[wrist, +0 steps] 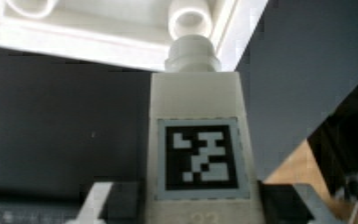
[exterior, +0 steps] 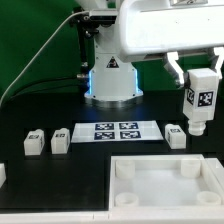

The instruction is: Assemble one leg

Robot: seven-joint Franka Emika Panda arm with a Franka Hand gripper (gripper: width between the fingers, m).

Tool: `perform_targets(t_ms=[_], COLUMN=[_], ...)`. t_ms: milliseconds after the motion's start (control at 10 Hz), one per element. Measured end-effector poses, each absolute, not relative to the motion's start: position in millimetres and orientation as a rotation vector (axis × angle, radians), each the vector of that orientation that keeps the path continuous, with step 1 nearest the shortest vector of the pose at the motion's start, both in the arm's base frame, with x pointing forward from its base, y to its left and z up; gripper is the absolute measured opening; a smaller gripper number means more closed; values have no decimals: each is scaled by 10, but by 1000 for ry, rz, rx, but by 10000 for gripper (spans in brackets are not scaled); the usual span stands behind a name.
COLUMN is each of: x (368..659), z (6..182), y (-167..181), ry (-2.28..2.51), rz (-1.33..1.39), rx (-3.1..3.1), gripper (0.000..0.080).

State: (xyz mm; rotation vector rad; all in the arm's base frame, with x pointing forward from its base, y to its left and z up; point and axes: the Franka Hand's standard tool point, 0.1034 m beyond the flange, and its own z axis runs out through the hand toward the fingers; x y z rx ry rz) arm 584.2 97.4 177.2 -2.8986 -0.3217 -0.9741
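Note:
My gripper (exterior: 201, 80) is shut on one leg (exterior: 201, 105), a white peg with a black-and-white tag, and holds it upright in the air at the exterior view's right. The leg hangs to the right of a second leg (exterior: 176, 136) on the table. Two more legs (exterior: 34, 143) (exterior: 61, 140) lie at the exterior view's left. In the wrist view the held leg (wrist: 199, 110) fills the middle between my gripper's (wrist: 208, 205) dark fingers (wrist: 140, 200). Its tip points toward the white panel (wrist: 87, 45), near a round corner socket (wrist: 190, 20).
The large white square panel (exterior: 165, 160) with raised rim lies at the front of the table. The marker board (exterior: 120, 131) lies between the loose legs. The robot base (exterior: 110, 75) stands behind it, with a cable at the exterior view's left.

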Motion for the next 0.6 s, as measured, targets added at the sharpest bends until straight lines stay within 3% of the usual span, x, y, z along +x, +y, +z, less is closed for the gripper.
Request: perform_targets(t_ms=[400,600], x=[5819,6013], z=[1676,1532], y=[983,1017], ry=[-324,-308], rz=[-925,-937], rx=[-2911,-2897], gripper=[291,291])
